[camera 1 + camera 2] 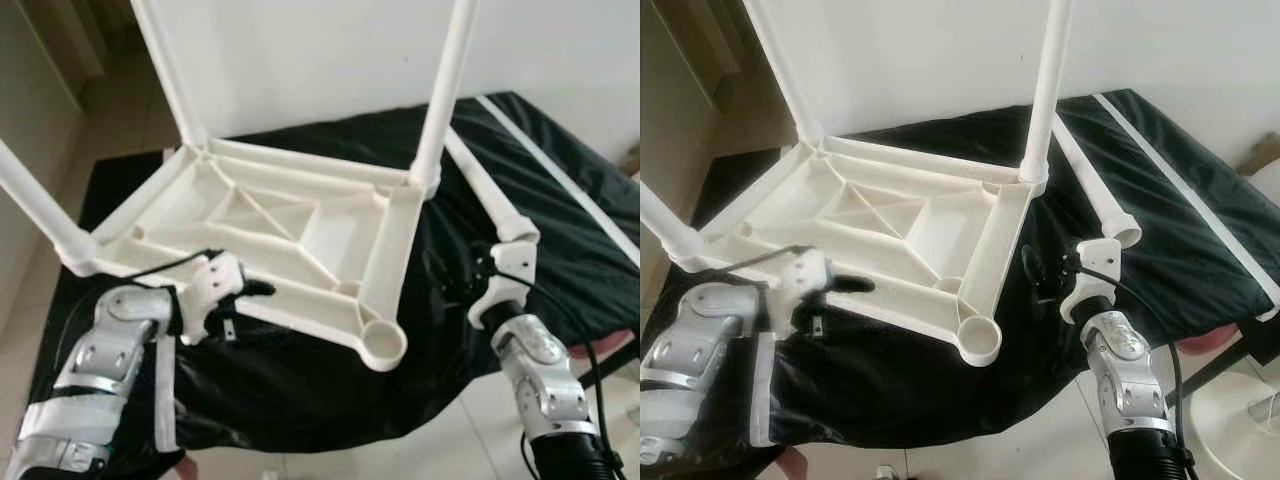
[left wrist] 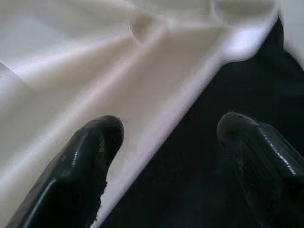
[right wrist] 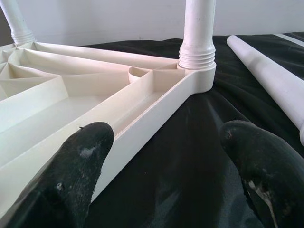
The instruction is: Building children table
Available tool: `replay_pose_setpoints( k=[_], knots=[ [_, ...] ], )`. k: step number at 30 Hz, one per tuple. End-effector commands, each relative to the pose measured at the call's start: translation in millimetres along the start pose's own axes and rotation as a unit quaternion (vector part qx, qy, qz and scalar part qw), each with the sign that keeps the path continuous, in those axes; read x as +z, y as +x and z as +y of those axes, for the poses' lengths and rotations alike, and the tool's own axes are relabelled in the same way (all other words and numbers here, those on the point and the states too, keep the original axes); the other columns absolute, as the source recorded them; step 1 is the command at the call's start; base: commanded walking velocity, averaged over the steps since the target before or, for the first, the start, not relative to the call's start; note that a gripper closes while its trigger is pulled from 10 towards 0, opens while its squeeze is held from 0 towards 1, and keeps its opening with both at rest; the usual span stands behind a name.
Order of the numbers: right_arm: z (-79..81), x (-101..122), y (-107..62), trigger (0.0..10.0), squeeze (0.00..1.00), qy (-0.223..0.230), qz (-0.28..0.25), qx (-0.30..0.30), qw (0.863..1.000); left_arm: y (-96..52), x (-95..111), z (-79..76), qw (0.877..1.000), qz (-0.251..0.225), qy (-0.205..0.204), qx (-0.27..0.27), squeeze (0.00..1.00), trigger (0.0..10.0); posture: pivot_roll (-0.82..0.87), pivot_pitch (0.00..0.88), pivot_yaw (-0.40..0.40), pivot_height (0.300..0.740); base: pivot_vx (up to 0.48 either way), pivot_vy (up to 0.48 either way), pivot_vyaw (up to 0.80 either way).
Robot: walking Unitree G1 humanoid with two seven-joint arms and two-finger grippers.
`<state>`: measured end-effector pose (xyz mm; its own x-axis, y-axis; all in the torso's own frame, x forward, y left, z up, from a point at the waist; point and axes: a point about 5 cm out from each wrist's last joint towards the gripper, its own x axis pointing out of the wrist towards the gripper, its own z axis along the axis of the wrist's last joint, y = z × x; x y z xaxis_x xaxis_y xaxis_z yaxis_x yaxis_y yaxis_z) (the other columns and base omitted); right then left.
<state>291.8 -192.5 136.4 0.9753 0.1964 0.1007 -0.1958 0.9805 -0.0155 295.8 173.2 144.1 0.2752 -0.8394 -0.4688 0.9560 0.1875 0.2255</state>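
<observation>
A white plastic children's table top lies upside down on a black cloth. Three white legs stand screwed into its corners: far left, far right and near left. The near right corner socket holds nothing. A loose white leg lies on the cloth to the right of the top. My left gripper is open at the top's front rim, one finger over the plastic. My right gripper is open beside the right rim, close to the loose leg's end.
A white wall rises behind the table. A white strip runs along the cloth's right side. Tiled floor lies to the left and in front. A red object and a white round object sit low at the right.
</observation>
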Motion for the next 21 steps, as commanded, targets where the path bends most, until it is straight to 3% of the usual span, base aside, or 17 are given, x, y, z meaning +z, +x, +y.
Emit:
replay_pose_setpoints(
  k=[1,5,11,14,15,21],
  knots=[
    [4.7,-2.8,1.0,10.0,0.0,0.004,0.005,0.004,1.0,6.6,-9.8,14.1,0.992,0.04,0.009,0.119,0.0,10.0,-0.04,0.019,0.035,0.74,0.0,0.0,0.0],
    [9.3,-7.0,-1.1,10.0,0.0,0.009,0.009,0.004,1.0,14.5,-17.5,20.8,0.987,0.074,0.007,0.142,0.0,10.0,-0.05,0.018,0.041,0.74,0.0,0.0,0.0],
    [13.4,-9.5,-2.6,10.0,0.0,0.016,0.011,0.001,1.0,20.4,-18.6,23.0,0.986,0.082,0.004,0.148,0.0,10.0,-0.06,0.018,0.045,0.74,0.0,0.0,0.0],
    [16.7,-10.7,-3.2,10.0,0.0,0.019,0.011,0.0,1.0,22.8,-20.7,25.3,0.984,0.098,-0.015,0.15,0.0,10.0,-0.07,0.018,0.061,0.74,0.0,0.0,0.0],
    [16.8,-11.1,-4.1,10.0,0.0,0.021,0.01,-0.005,1.0,23.2,-24.3,24.4,0.983,0.115,-0.04,0.138,0.0,10.0,-0.07,0.018,0.066,0.74,0.0,0.0,0.0],
    [16.2,-11.2,-5.3,10.0,0.0,0.021,0.01,-0.009,1.0,24.6,-27.8,22.1,0.983,0.113,-0.092,0.113,0.0,10.0,-0.07,0.018,0.07,0.74,0.0,0.0,0.0]
  ],
)
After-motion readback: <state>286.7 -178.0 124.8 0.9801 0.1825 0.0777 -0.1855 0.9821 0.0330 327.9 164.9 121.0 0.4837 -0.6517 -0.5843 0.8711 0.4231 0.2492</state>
